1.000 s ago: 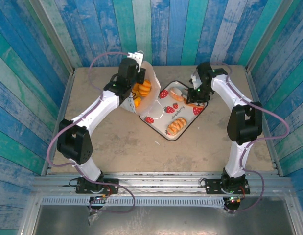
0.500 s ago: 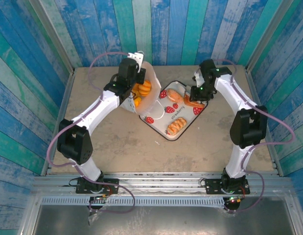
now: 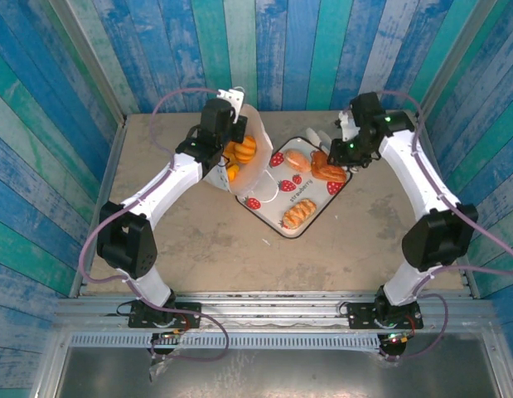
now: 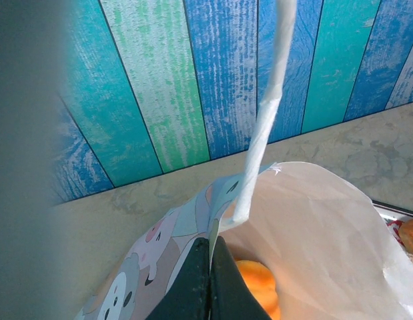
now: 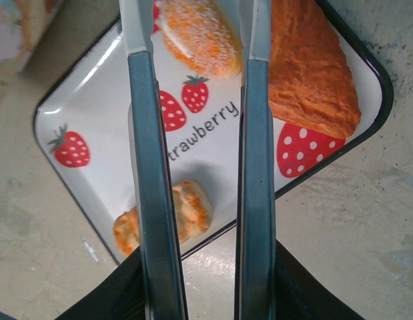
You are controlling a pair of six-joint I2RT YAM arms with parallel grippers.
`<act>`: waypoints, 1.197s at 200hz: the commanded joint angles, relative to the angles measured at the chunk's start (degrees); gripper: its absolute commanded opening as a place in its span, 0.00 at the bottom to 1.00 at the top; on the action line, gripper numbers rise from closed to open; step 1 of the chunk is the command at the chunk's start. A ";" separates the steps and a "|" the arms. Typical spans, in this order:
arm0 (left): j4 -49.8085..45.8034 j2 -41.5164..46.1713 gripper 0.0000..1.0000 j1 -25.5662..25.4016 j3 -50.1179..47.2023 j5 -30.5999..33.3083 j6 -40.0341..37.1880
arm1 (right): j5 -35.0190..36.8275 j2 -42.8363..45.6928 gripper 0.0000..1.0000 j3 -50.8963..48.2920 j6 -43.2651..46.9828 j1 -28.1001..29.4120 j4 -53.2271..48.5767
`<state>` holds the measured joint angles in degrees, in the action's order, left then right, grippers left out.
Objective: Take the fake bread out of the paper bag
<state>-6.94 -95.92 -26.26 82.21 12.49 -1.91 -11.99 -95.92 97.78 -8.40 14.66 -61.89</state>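
The paper bag [image 3: 254,166] lies tilted at the back of the table with its mouth facing the tray. My left gripper [image 3: 229,133] is shut on its printed rim [image 4: 223,200], just below a white loop handle [image 4: 266,113]. Orange fake bread [image 3: 239,149] shows inside the bag [image 4: 259,280]. On the strawberry-print tray [image 3: 268,192] lie an oval loaf [image 3: 298,159], a croissant [image 3: 329,172] and a braided roll [image 3: 299,213]. My right gripper [image 3: 332,148] hangs open above the tray's far right corner, nothing between its fingers [image 5: 147,133]. Below it I see the loaf [image 5: 199,37], croissant [image 5: 309,73] and roll [image 5: 189,213].
Striped blue and green walls close in the table [image 3: 198,249] on three sides. The tray's black rim [image 5: 339,153] runs under my right gripper. Bare tabletop spreads in front of the tray and bag.
My right gripper has drawn back to the right and upward from over the tray, and the croissant now lies on the tray. The left gripper and bag have not moved.
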 commanded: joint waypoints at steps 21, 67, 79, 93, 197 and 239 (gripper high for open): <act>1.67 1.88 0.00 -0.08 -0.17 -0.16 -1.11 | 0.10 8.52 0.40 1.92 -3.97 7.96 -2.71; 1.93 1.99 0.00 -0.11 -0.56 0.41 -0.81 | 3.08 8.50 0.40 4.16 -9.61 19.21 -3.86; 2.02 1.88 0.00 -0.08 -0.68 0.58 -0.57 | 3.51 7.50 0.39 4.63 -10.80 22.62 -3.84; 2.38 1.88 0.00 -0.13 -0.98 0.65 -0.42 | 3.71 5.82 0.39 5.01 -11.81 24.76 -3.68; 4.42 2.58 0.00 -0.11 -3.75 -0.76 1.61 | 1.07 -12.65 0.45 15.63 -17.47 27.09 1.09; 6.88 4.11 0.00 -0.11 -6.34 -0.98 3.66 | 2.93 -18.54 0.46 19.87 -19.58 25.88 0.08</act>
<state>-1.69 -95.77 -26.28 77.87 11.55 -0.21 -10.26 -112.44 115.63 -25.87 41.32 -61.49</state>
